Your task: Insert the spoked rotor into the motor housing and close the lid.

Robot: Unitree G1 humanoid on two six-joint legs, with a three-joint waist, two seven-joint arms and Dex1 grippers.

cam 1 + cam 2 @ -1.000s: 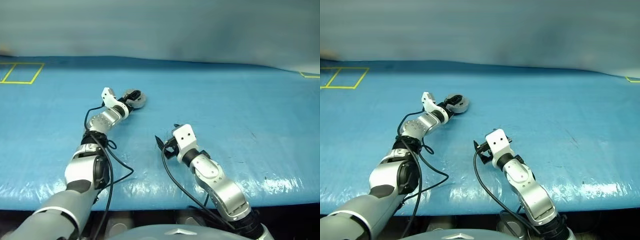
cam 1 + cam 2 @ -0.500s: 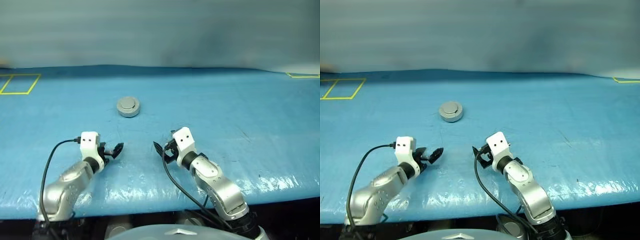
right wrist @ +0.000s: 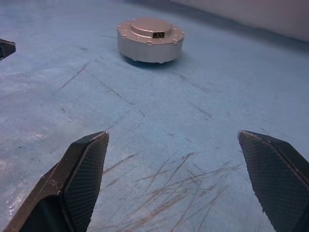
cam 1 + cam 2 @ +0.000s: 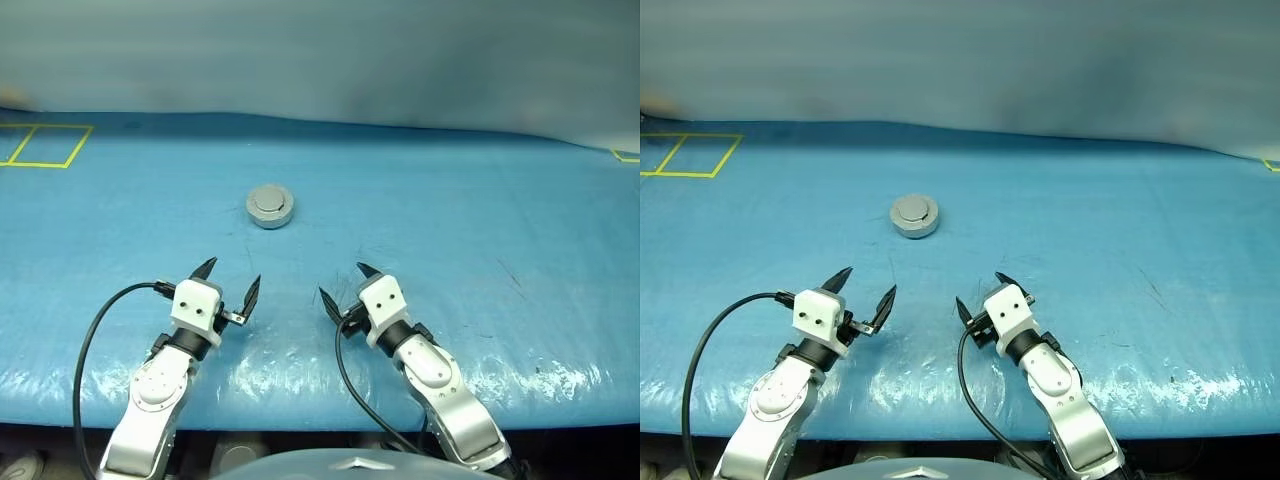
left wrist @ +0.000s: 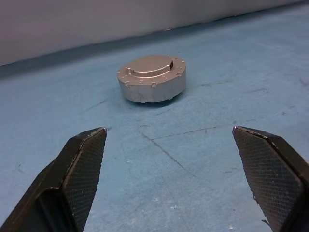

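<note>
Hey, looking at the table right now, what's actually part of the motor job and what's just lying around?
Part of the job:
- closed motor housing, grey lid with a black socket on top
- left pincer, open
- right pincer, open

Just lying about:
- blue table cover
- yellow tape squares

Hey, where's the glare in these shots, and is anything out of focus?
Eye views: white glare streaks the near edge of the blue table cover; the far wall is a soft blur. Left wrist view: the closed motor housing is fairly sharp with a thin shadow beneath; the near fingers look slightly soft. Right wrist view: scratches on the cover read clearly.
</note>
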